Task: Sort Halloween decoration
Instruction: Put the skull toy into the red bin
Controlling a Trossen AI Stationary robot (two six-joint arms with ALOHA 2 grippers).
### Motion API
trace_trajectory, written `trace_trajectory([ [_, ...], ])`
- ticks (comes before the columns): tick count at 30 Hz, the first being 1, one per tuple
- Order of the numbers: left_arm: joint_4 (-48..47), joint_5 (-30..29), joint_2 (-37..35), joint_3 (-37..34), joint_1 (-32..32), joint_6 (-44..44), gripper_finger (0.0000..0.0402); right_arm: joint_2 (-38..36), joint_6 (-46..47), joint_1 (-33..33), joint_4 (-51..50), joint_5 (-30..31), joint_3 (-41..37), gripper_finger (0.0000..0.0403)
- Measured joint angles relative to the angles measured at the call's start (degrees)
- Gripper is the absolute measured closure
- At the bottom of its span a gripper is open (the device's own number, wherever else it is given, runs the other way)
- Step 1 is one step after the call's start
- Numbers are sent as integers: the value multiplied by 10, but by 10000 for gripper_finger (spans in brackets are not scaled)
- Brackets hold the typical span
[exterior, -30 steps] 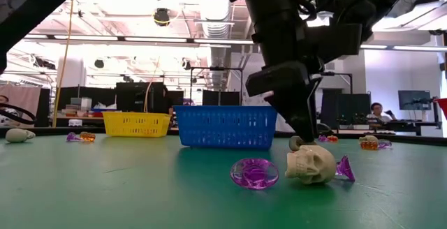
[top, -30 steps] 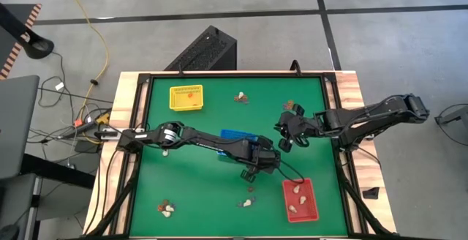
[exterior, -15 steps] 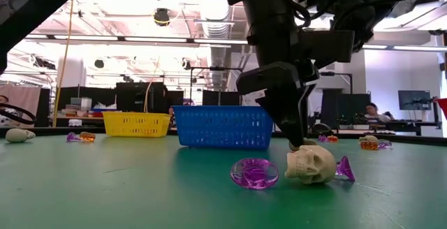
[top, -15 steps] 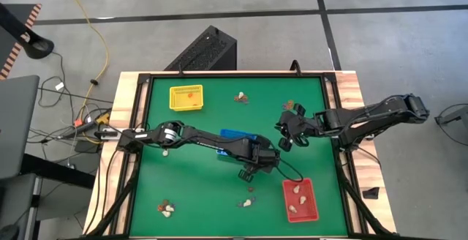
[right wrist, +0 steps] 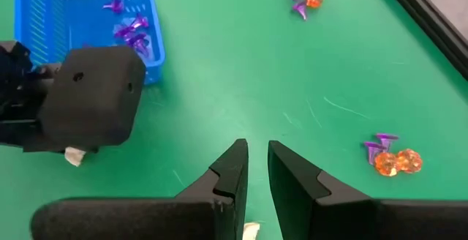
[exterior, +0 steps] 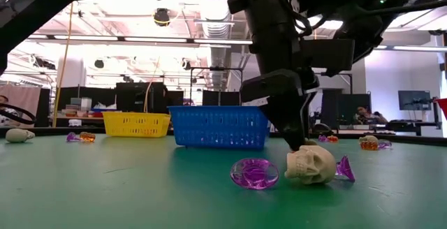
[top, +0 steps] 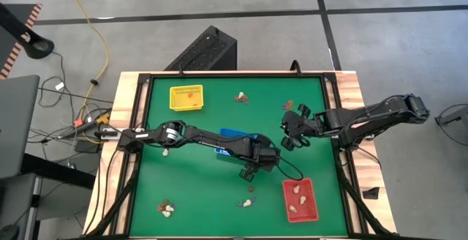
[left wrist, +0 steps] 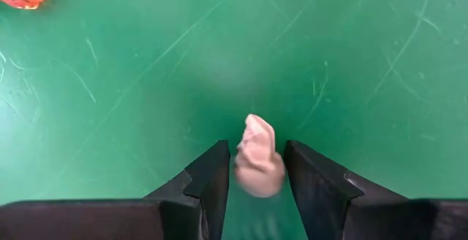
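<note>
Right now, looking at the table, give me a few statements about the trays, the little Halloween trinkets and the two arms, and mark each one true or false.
1. The left gripper has a small cream-white trinket between its jaws. True.
2. The blue rectangular mesh tray holds orange trinkets. False: purple trinkets lie in it.
3. The red rectangular tray holds cream-white pieces. True.
4. The right gripper carries an orange pumpkin trinket. False: nothing shows between its jaws, which stand only narrowly apart.
5. A cream-white plastic skull lies on the green table mat beside a purple ring. True.
6. The yellow rectangular mesh tray sits right against the red one. False: they lie far apart, near opposite corners.
</note>
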Motion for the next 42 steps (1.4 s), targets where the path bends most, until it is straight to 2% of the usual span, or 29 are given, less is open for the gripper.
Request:
trace_trajectory([
  [4,-5,-2,0,1,0,1,283,0,0,0,0,0,0,316],
  [13,-5,-3,0,12,0,2,358,0,0,0,-3,1,0,316],
  [19,2,15,-11,49,-18,28,369,-1,0,0,-16,10,0,316],
  [22,21,32,-27,66,-29,39,376,-11,0,0,-18,67,0,316],
  [26,39,-11,-26,81,-44,87,381,-33,7,0,-24,106,0,316],
  [29,79,-12,-25,81,-50,127,385,-45,15,0,-24,107,0,316],
  [36,146,30,-26,83,-58,188,401,-52,36,0,-30,103,0,316],
  [39,118,-1,-26,83,-60,150,401,-52,51,1,-42,91,0,316],
  [42,16,-32,-30,83,-60,117,399,-51,54,1,-43,87,0,316],
])
